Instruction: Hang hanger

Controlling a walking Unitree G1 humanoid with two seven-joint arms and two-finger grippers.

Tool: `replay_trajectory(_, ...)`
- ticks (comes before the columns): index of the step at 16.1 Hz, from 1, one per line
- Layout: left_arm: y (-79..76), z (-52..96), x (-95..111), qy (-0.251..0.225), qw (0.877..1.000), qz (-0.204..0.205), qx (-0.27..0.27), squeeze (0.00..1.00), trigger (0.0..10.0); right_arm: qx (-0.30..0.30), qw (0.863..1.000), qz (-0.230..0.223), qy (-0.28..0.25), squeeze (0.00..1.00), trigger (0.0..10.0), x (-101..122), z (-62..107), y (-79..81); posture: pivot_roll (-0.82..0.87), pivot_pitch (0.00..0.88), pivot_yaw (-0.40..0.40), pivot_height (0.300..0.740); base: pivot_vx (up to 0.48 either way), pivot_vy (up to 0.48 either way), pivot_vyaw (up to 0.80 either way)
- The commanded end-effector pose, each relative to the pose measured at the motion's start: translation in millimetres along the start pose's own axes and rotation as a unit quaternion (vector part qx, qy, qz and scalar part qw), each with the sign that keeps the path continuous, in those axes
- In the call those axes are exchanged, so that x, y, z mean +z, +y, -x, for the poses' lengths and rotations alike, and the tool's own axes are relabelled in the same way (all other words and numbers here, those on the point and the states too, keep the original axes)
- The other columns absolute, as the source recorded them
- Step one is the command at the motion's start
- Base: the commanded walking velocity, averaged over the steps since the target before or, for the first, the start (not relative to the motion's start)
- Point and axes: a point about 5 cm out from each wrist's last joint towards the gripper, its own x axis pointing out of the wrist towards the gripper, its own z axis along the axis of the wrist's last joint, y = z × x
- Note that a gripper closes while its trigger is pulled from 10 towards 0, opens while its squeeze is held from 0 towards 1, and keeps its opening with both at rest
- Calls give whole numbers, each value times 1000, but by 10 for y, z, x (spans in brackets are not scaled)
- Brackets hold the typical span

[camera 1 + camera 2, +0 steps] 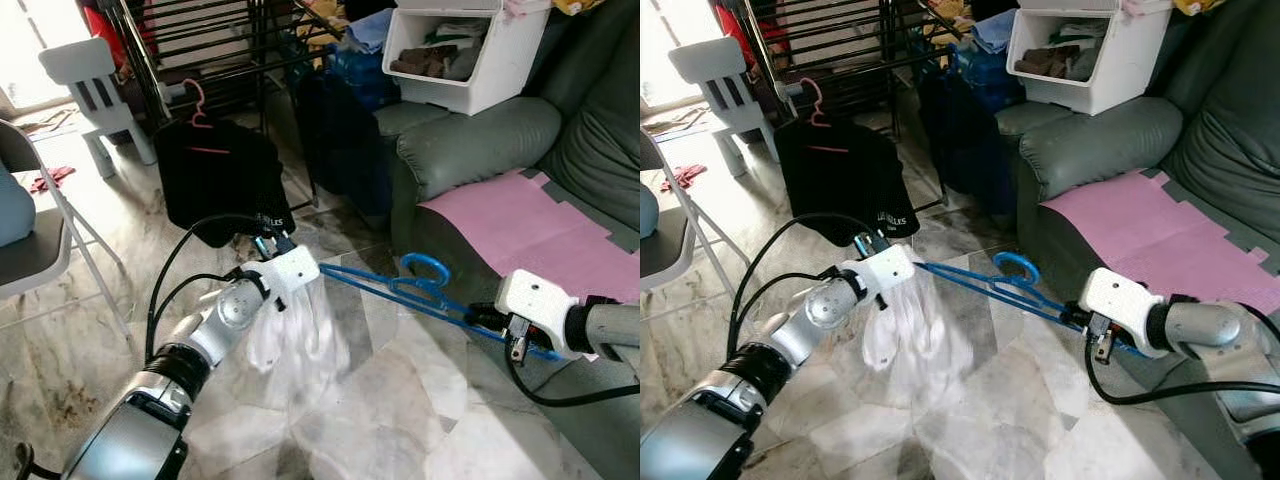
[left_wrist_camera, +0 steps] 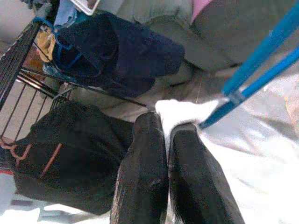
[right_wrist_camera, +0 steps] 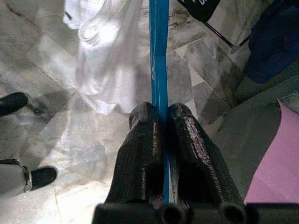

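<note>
A blue hanger [image 1: 385,286] lies almost level above the marble floor, held between both grippers, its hook [image 1: 427,268] pointing up. A white garment [image 1: 296,338] hangs from its left end. My left gripper [image 2: 163,122] is shut on the white cloth where it meets the hanger's end [image 2: 224,105]. My right gripper [image 3: 161,110] is shut on the hanger's blue bar [image 3: 159,56] at the other end, close to the sofa. In the left eye view, the left gripper [image 1: 268,243] is mid-floor and the right gripper [image 1: 482,318] is lower right.
A dark drying rack [image 1: 205,45] stands behind, with a black shirt on a pink hanger [image 1: 215,180] and dark blue clothes [image 1: 340,130]. A grey sofa [image 1: 480,140] with a pink mat [image 1: 530,225] and white bin [image 1: 470,55] is right. Chairs [image 1: 95,90] stand left. Dark shoes [image 3: 42,176] are on the floor.
</note>
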Motion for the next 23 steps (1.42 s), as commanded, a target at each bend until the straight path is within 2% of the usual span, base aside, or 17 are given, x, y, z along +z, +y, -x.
replay_trajectory(1, 154, -30, 118, -20, 1000, 9, 18, 0, 10000, 7, 1000, 1, -6, 0, 10000, 18, -23, 14, -161, 0, 75, 740, 0, 0, 0)
replay_trajectory(4, 161, -64, 316, -55, 998, 26, 10, 0, 10000, 19, 1000, -5, -7, 0, 10000, -5, -115, 60, -162, 0, 73, 740, 0, 0, 0)
replay_trajectory(6, 206, -32, 494, -98, 994, 42, 15, 0, 10000, 33, 999, -34, -26, 0, 10000, 17, -217, 127, -154, 0, 70, 740, 0, 0, 0)
replay_trajectory(8, 205, -1, 583, -133, 990, 55, 12, 0, 10000, 50, 998, -43, -23, 0, 10000, -8, -271, 191, -146, 0, 67, 740, 0, 0, 0)
replay_trajectory(9, 196, 26, 605, -146, 989, 39, 8, 0, 10000, 52, 997, -50, -26, 0, 10000, -19, -306, 213, -149, 0, 66, 740, 0, 0, 0)
replay_trajectory(11, 125, 98, 743, -198, 979, 49, -26, 0, 10000, 48, 995, -87, -29, 0, 10000, -62, -380, 224, -152, 0, 65, 740, 0, 0, 0)
replay_trajectory(12, 27, 175, 853, -236, 969, 31, -66, 0, 10000, 22, 993, -109, -29, 0, 10000, -106, -454, 199, -149, 0, 64, 740, 0, 0, 0)
replay_trajectory(13, -103, 297, 974, -277, 953, 24, -115, 0, 10000, -51, 985, -162, -25, 0, 10000, -177, -583, 92, -144, 0, 60, 740, 0, 0, 0)
replay_trajectory(15, -167, 404, 1036, -300, 941, 31, -150, 0, 10000, -97, 969, -224, -38, 0, 10000, -195, -662, 12, -140, 0, 59, 740, 0, 0, 0)
replay_trajectory(17, -208, 550, 1118, -322, 928, 49, -182, 0, 10000, -141, 937, -314, -52, 0, 10000, -229, -744, -80, -132, 0, 56, 740, 0, 0, 0)
replay_trajectory(18, -217, 577, 1131, -321, 927, 54, -185, 0, 10000, -163, 925, -339, -55, 0, 10000, -246, -764, -123, -123, 0, 53, 740, 0, 0, 0)
replay_trajectory(19, -226, 608, 1132, -321, 925, 72, -190, 0, 10000, -193, 904, -377, -58, 0, 10000, -267, -782, -183, -121, 0, 52, 740, 0, 0, 0)
replay_trajectory(20, -234, 636, 1108, -315, 926, 85, -192, 0, 10000, -233, 874, -421, -64, 0, 10000, -302, -774, -264, -123, 0, 53, 740, 0, 0, 0)
replay_trajectory(21, -239, 644, 1082, -309, 927, 90, -193, 0, 10000, -253, 856, -446, -67, 0, 10000, -330, -752, -303, -123, 0, 53, 740, 0, 0, 0)
replay_trajectory(22, -249, 645, 988, -287, 934, 101, -190, 0, 10000, -304, 812, -492, -82, 0, 10000, -368, -670, -415, -123, 0, 53, 740, 0, 0, 0)
replay_trajectory(23, -284, 622, 821, -251, 946, 85, -185, 0, 10000, -343, 748, -558, -111, 0, 10000, -400, -574, -532, -124, 0, 55, 740, 0, 0, 0)
